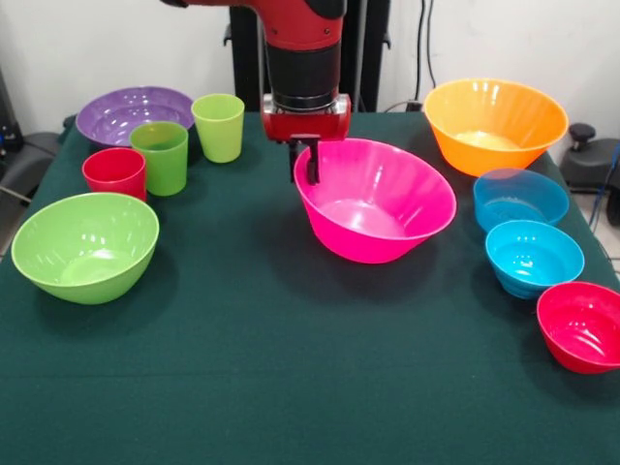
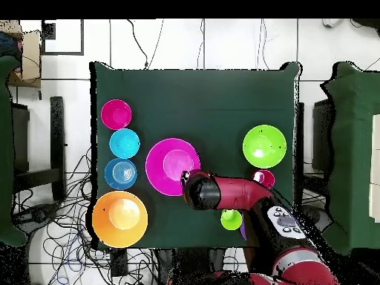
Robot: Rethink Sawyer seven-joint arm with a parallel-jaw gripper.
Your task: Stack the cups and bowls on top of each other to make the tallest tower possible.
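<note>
My gripper [image 1: 305, 163] hangs at the far left rim of the large pink bowl [image 1: 376, 199] in the table's middle. Its fingers are closed on that rim, and the bowl sits tilted. In the overhead view the arm covers the gripper at the pink bowl's [image 2: 167, 165] edge. At the left stand the red cup [image 1: 114, 171], the green cup [image 1: 161, 157] and the lime cup [image 1: 219, 126], with the purple bowl [image 1: 121, 111] behind and the lime-green bowl [image 1: 85, 244] in front. At the right are the orange bowl [image 1: 494, 124], translucent blue bowl [image 1: 520, 199], turquoise bowl [image 1: 534, 257] and small red bowl [image 1: 584, 325].
Everything stands on a dark green tablecloth [image 1: 291, 387]. All cups and bowls but the pink one stand apart and upright, none stacked. Chairs and cables lie around the table in the overhead view.
</note>
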